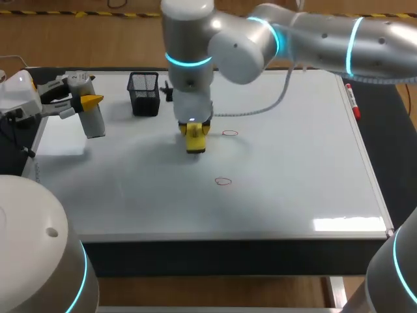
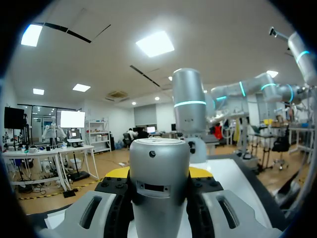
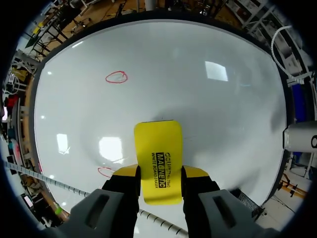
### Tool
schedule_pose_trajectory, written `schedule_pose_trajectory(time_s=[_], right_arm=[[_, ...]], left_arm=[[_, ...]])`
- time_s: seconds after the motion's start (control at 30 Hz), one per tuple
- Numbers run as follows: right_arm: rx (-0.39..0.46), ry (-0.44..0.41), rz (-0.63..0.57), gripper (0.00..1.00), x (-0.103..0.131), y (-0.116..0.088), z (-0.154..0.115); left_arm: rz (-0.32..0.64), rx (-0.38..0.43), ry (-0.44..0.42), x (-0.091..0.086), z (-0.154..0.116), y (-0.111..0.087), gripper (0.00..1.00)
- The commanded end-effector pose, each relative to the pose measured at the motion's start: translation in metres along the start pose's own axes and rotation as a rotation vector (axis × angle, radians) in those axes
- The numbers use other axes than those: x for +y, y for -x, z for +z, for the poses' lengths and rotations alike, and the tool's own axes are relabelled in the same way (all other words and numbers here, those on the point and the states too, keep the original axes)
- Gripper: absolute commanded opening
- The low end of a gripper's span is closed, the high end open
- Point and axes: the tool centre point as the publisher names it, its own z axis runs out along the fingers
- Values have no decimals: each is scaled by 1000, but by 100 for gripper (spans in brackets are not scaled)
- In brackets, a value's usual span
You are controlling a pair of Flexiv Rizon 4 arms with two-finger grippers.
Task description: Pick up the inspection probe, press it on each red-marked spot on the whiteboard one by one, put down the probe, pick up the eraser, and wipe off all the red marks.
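Yellow eraser point(image 3: 157, 148) sits clamped in the right gripper point(image 3: 161, 172) at the middle of the whiteboard point(image 1: 293, 163), so wiping is in hand, calling for a sweep right onto the far red mark point(image 1: 229, 133), then the near red mark point(image 1: 223, 181); the left gripper point(image 2: 158, 173) clasps the probe point(image 2: 158, 208) far left

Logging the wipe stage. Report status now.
Right gripper shut on eraser, over whiteboard. Left gripper shut on probe, at board's left edge. Two red marks showing. Nothing between eraser and them.
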Motion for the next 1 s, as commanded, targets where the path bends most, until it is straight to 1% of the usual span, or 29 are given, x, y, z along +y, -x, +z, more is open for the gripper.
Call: schedule_pose_trajectory(time_s=[0.03,0.27,0.43,0.63,1.0], right_arm=[[-22,-1,4,0,-6,-24,-15],[-40,0,45,0,-21,-53,-17],[-44,-13,92,0,-33,-84,-21],[-45,-32,163,0,-48,-130,-26],[-24,-53,343,0,-74,-225,-27]], left_arm=[[1,-1,0,-1,0,-1,0],[1,-1,0,-1,0,-1,0],[1,-1,0,-1,0,-1,0],[1,-1,0,-1,0,-1,0],[1,-1,0,-1,0,-1,0]])
